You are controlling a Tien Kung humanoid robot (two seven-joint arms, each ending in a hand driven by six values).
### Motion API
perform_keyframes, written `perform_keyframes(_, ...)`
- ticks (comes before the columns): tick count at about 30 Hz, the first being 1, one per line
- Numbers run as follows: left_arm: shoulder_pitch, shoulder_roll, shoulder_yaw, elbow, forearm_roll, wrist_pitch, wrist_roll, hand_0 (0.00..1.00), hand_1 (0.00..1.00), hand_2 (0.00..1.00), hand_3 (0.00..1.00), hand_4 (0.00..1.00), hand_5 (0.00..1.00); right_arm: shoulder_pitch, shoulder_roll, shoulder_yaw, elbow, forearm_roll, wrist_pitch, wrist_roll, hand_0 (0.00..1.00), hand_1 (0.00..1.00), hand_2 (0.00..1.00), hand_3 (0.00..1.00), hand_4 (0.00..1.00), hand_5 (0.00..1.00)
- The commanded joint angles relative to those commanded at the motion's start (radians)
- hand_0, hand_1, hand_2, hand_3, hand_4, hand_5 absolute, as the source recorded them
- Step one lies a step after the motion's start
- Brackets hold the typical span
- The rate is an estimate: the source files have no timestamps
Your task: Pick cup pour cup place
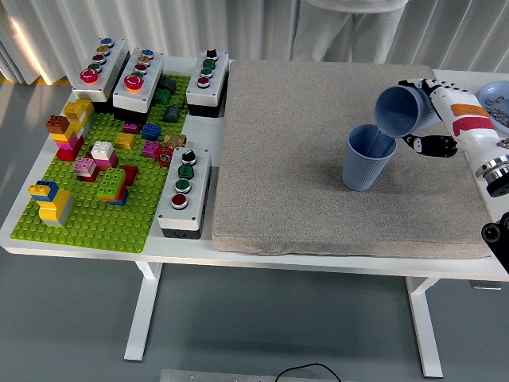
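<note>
A blue ribbed cup (368,159) stands upright on the grey mat (302,159), right of its middle. My right hand (425,115) comes in from the right edge and is shut on a second blue cup (400,111). That cup is tipped on its side, mouth facing left and down, its lip just above the standing cup's right rim. The black thumb curls under the held cup. My left arm does not show.
A green baseplate (95,215) with several toy bricks and button boxes (184,191) fills the table's left side. A blue bowl (497,99) with small pieces sits at the right edge. A person in light clothes (346,28) stands at the far side.
</note>
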Motion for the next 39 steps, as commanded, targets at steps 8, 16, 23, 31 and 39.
perform_keyframes(8,0.0,0.0,-0.001,0.0,0.001,0.0,0.0,0.732,0.781,0.824,0.679,0.509,0.946,0.002,-0.005,-0.017,-0.003,-0.007,-0.036,-0.004,0.882,0.72,0.569,0.649,0.734,0.122)
perform_keyframes(16,0.0,0.0,-0.004,0.0,0.003,0.0,0.0,0.732,0.781,0.823,0.679,0.51,0.945,0.005,-0.011,-0.034,0.006,-0.02,-0.08,-0.011,0.887,0.719,0.569,0.648,0.733,0.119)
perform_keyframes(23,-0.002,0.0,-0.004,0.0,0.003,0.0,0.0,0.732,0.78,0.824,0.68,0.51,0.944,0.007,-0.013,-0.04,0.0,-0.023,-0.102,-0.017,0.903,0.726,0.571,0.645,0.735,0.109)
perform_keyframes(31,-0.002,0.0,-0.001,0.0,0.0,0.0,0.001,0.732,0.78,0.824,0.68,0.51,0.945,0.009,-0.019,-0.052,0.001,-0.018,-0.123,-0.007,0.905,0.727,0.573,0.646,0.734,0.105)
perform_keyframes(39,-0.004,0.0,-0.001,0.0,0.0,0.0,0.0,0.732,0.78,0.824,0.68,0.511,0.946,0.015,-0.044,-0.083,0.004,-0.02,-0.123,-0.012,0.904,0.726,0.574,0.646,0.733,0.105)
